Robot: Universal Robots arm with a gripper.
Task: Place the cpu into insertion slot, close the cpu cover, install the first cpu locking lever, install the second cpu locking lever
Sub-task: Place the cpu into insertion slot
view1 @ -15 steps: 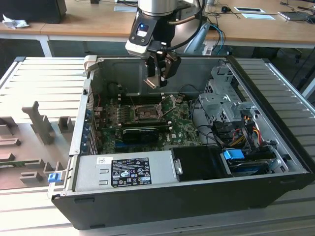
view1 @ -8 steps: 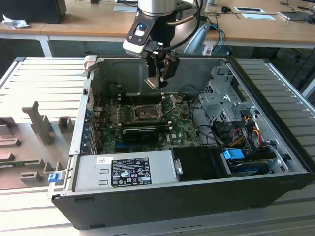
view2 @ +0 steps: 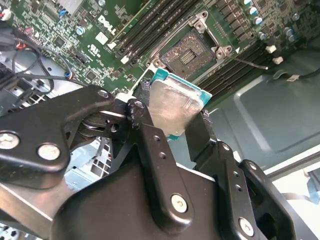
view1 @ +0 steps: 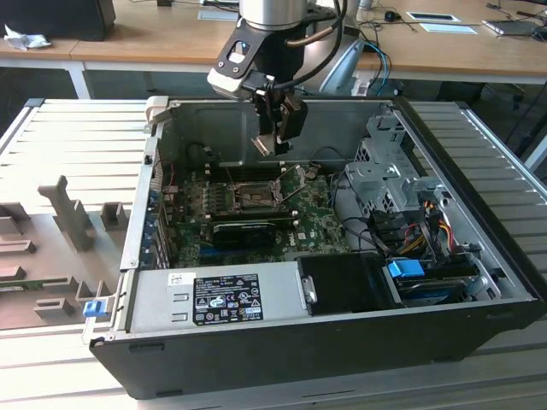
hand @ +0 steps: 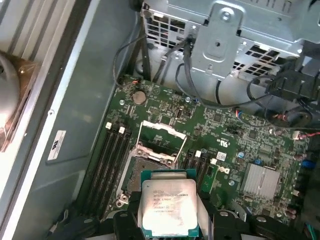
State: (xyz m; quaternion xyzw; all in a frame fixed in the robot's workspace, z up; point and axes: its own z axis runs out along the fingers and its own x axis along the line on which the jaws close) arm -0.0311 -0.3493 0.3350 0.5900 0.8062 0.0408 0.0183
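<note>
**Ana:** Silvery-beige metal with a green edge: that's the cpu. It is pinched by two opposite sides between the black fingers of the gripper.

**Ben:** So the hand is clamped on the chip. Where is it against the socket?

**Ana:** In the air, clearly apart from the insertion slot, which lies bare on the green board. The cpu cover stands swung up at one edge of the socket, so nothing lies over the opening. In the exterior view the gripper hangs above the board, inside the open computer case.

**Ben:** What makes this placement go well?

**Ana:** I'd say squareness first. In the second wrist view the chip looks turned and tilted against the socket's rim, so its edges should be brought parallel and its face flat before it meets the socket. It ought to settle under its own weight. Pressing it could bend the fine contacts.

**Ben:** Anything nearby to mind?

**Ana:** The long black memory slots sit just beside the socket, and the raised cover is near too. The fingers have little room, so a straight, slow descent seems safest.
</note>
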